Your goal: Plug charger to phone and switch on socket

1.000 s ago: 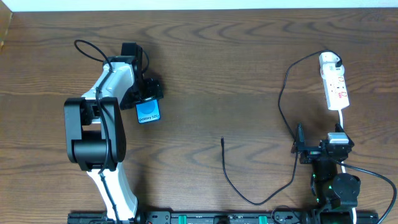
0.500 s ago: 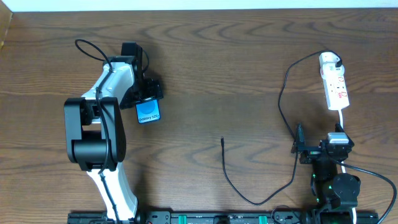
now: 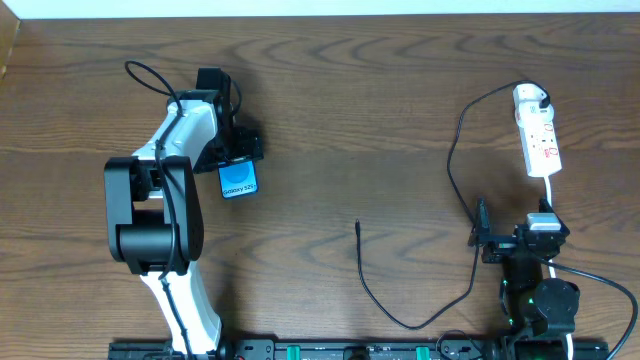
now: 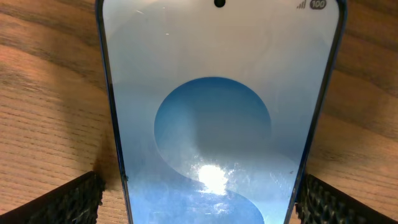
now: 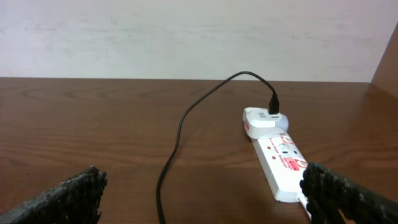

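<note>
Left hand (image 4: 200, 203) stands wide open, its 2 fingers straddling the lower end of the phone (image 4: 217, 93) with a thin strip of wood showing on each side, so nothing is gripped. Right hand (image 5: 208, 199), low at the right of the overhead view, is spread just as wide and holds nothing; its wrist view looks over bare wood toward the socket (image 5: 283, 165). Under everything lies the dark brown wooden table (image 3: 330, 100). The white socket sits flat in the upper right of the overhead frame, long axis running top to bottom, with small red marks on its face; whether its switch is on cannot be told. The phone lies face up in the upper left, screen lit blue with a darker circle, partly under the left arm. The charger (image 5: 178, 134) has its white adapter (image 3: 531, 97) plugged into the top end of the socket; its thin black cable arcs left, runs down past the right hand, loops along the bottom edge and ends near the centre. Its small plug tip (image 3: 358, 226) rests on the wood there, well apart from the phone.
</note>
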You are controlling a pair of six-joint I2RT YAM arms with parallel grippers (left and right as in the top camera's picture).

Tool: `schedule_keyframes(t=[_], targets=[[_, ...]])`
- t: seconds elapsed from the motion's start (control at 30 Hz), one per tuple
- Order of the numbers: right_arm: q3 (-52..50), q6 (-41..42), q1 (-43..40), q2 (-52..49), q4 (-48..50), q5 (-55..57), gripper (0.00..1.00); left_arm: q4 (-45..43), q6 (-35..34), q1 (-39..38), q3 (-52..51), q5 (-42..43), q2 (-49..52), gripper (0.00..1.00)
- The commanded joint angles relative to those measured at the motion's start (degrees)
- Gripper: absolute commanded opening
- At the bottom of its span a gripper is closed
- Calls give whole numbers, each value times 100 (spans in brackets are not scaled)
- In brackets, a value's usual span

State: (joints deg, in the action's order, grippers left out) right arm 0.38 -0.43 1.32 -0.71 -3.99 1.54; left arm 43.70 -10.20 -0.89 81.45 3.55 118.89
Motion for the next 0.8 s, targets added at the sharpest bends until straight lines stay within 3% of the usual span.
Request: schedule_keyframes(t=[0.0, 0.77], targets=[[-7, 59, 28, 42, -15, 66, 99, 28, 114, -24, -76, 48, 103, 98], [-7, 61, 28, 42, -15, 66, 99, -372, 116, -22, -490, 46, 103, 98]])
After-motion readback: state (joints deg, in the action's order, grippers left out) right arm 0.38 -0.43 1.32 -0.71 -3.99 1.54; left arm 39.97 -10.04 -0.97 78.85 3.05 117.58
